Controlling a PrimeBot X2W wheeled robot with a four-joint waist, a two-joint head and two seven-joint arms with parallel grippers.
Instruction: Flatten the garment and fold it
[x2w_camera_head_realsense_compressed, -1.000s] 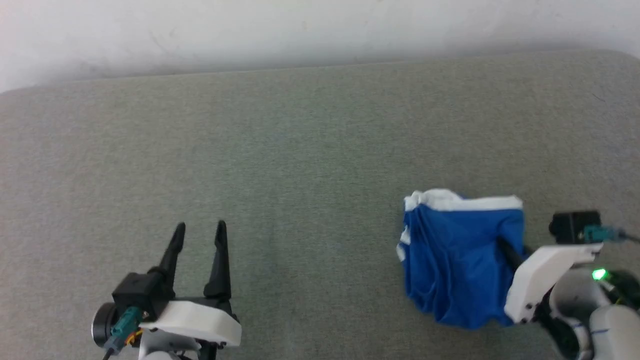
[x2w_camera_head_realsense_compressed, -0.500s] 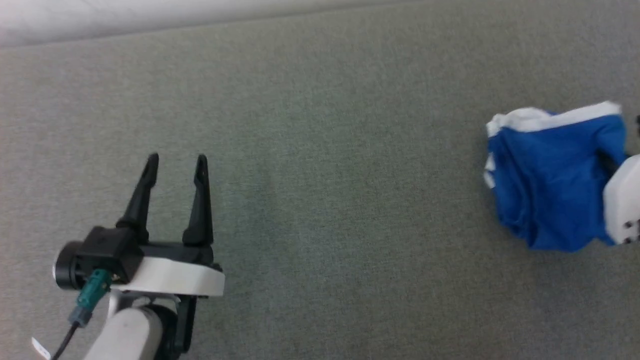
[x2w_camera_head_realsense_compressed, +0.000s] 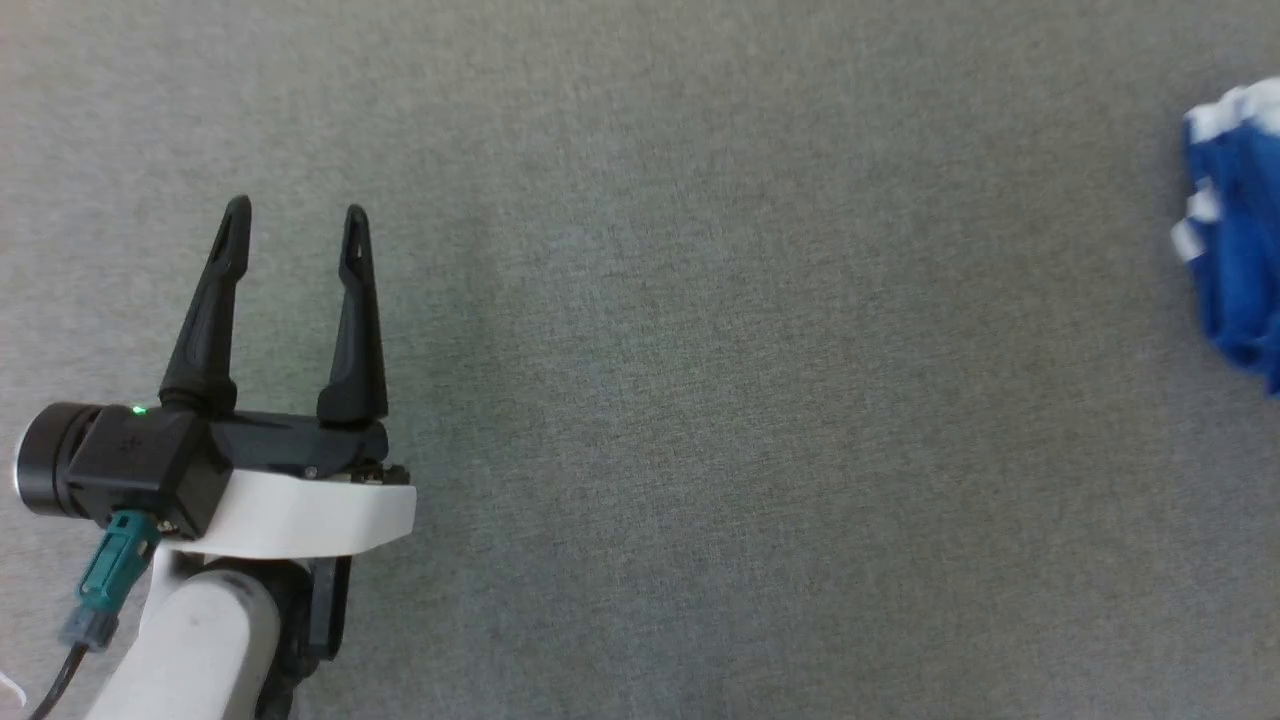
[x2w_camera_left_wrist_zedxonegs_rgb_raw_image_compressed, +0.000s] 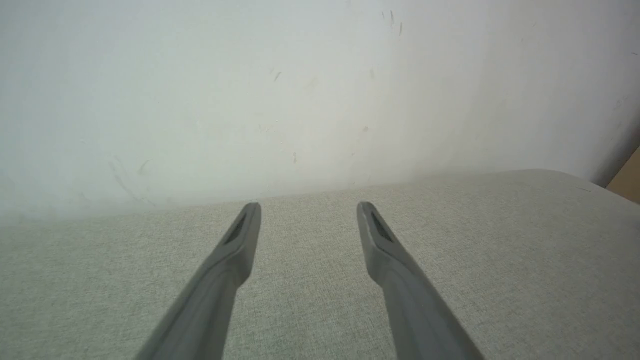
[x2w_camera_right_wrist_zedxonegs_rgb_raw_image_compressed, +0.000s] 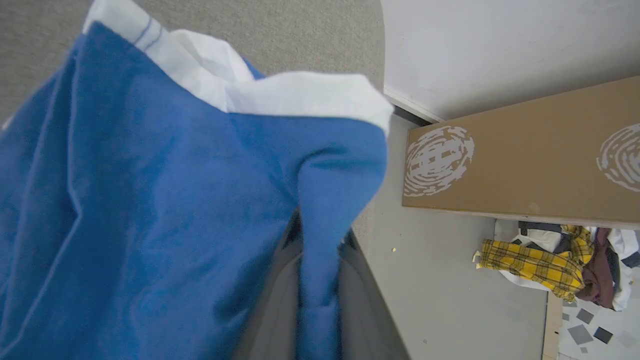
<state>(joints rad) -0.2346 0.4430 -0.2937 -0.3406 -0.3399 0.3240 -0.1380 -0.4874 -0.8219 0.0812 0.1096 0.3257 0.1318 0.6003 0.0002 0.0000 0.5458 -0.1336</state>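
The garment (x2w_camera_head_realsense_compressed: 1235, 250), bright blue with white bands, shows as a bunched strip at the far right edge of the head view. In the right wrist view the garment (x2w_camera_right_wrist_zedxonegs_rgb_raw_image_compressed: 150, 200) hangs in folds, and my right gripper (x2w_camera_right_wrist_zedxonegs_rgb_raw_image_compressed: 320, 235) is shut on a fold of it, its fingers (x2w_camera_right_wrist_zedxonegs_rgb_raw_image_compressed: 360, 310) half covered by cloth. My left gripper (x2w_camera_head_realsense_compressed: 296, 210) hovers over the grey surface at the left, far from the garment, and is open with nothing between its fingers. In the left wrist view, the left gripper (x2w_camera_left_wrist_zedxonegs_rgb_raw_image_compressed: 308, 207) points toward the wall.
A grey fabric-covered table (x2w_camera_head_realsense_compressed: 700, 400) spreads across the head view. A white wall (x2w_camera_left_wrist_zedxonegs_rgb_raw_image_compressed: 250, 100) rises behind its far edge. Beyond the table's right side stand a cardboard box (x2w_camera_right_wrist_zedxonegs_rgb_raw_image_compressed: 525, 165) and a pile of clothes (x2w_camera_right_wrist_zedxonegs_rgb_raw_image_compressed: 540, 260) on the floor.
The head camera has swung down and left, so the wall has left the picture and the garment now sits at the right edge. Both grippers keep their states.
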